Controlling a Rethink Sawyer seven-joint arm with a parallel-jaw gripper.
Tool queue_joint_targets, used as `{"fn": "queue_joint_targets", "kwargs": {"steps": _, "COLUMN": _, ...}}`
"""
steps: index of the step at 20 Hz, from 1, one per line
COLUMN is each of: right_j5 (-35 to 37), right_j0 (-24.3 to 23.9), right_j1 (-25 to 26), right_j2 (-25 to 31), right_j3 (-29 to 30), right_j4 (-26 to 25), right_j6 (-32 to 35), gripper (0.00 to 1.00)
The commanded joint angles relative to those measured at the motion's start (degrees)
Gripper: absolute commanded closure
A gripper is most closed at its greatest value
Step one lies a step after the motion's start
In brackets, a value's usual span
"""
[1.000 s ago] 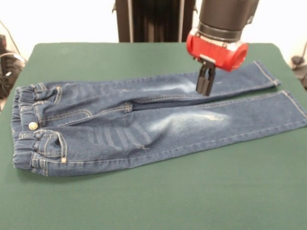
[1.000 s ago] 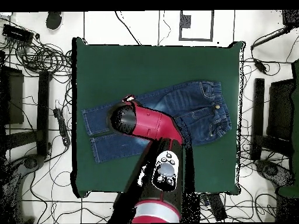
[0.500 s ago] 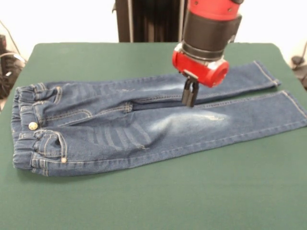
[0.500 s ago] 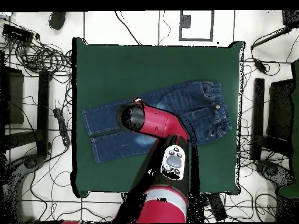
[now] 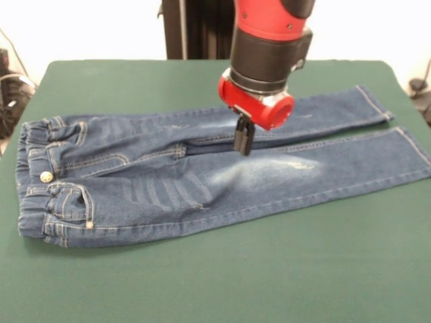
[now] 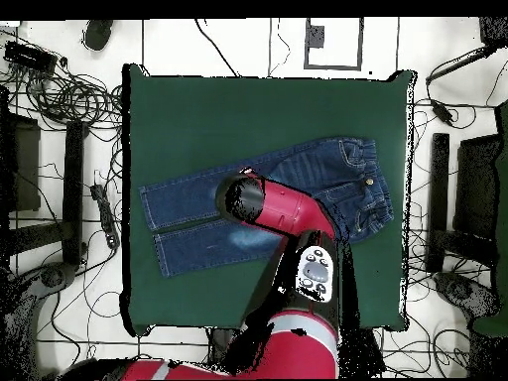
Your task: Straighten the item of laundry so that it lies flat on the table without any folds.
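Pincer [image 5: 243, 142] is sitting further toward the waistband than a second ago: in the front view it has been tracking left along the seam between the two legs, from above the far leg near the knees to roughly the upper-thigh zone, and the red wrist is now tilting less. Fingers are reading as pressed together, nothing clamped between them, tips hanging just above or barely touching the denim; contact can't be confirmed. The jeans [image 5: 202, 175] haven't shifted since the earlier frames, same outline, same creases. No readable brand, label or text anywhere; only a metal button at the waist and tan stitching. The jeans are lying front side up on the green surface [image 5: 269, 282], long axis running left-right in the front view, waistband at the left, cuffs pointing right and slightly fanning apart. Overhead, the jeans [image 6: 189, 198] are sitting around the middle of the surface [image 6: 248, 109], waistband toward picture right, cuffs toward the left edge, axis slightly diagonal. The arm is covering the pincer in that view.
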Motion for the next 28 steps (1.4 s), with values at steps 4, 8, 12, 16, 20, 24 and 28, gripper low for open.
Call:
{"fn": "queue_joint_targets", "kwargs": {"steps": 4, "right_j5": 1.2, "right_j0": -0.1, "right_j1": 1.8, "right_j2": 7.3, "right_j3": -1.2, "right_j4": -1.2, "right_j6": 2.4, "gripper": 1.00}}
{"fn": "queue_joint_targets", "kwargs": {"steps": 8, "right_j5": 2.8, "right_j0": -0.1, "right_j1": 1.3, "right_j2": 6.9, "right_j3": -1.7, "right_j4": -1.4, "right_j6": 2.1, "gripper": 1.00}}
{"fn": "queue_joint_targets", "kwargs": {"steps": 12, "right_j5": 3.6, "right_j0": 2.3, "right_j1": 1.7, "right_j2": 5.5, "right_j3": -2.3, "right_j4": -0.1, "right_j6": 5.2, "gripper": 1.00}}
{"fn": "queue_joint_targets", "kwargs": {"steps": 16, "right_j5": 4.9, "right_j0": 5.5, "right_j1": 2.7, "right_j2": 3.3, "right_j3": -4.0, "right_j4": 1.3, "right_j6": 8.8, "gripper": 1.00}}
{"fn": "queue_joint_targets", "kwargs": {"steps": 20, "right_j5": 4.8, "right_j0": 6.9, "right_j1": 3.5, "right_j2": 2.9, "right_j3": -4.7, "right_j4": 2.5, "right_j6": 10.4, "gripper": 1.00}}
{"fn": "queue_joint_targets", "kwargs": {"steps": 24, "right_j5": 4.9, "right_j0": 8.5, "right_j1": 4.3, "right_j2": 2.0, "right_j3": -5.0, "right_j4": 3.7, "right_j6": 12.2, "gripper": 1.00}}
{"fn": "queue_joint_targets", "kwargs": {"steps": 28, "right_j5": 3.4, "right_j0": 8.2, "right_j1": 5.6, "right_j2": 2.4, "right_j3": -4.9, "right_j4": 4.2, "right_j6": 11.6, "gripper": 1.00}}
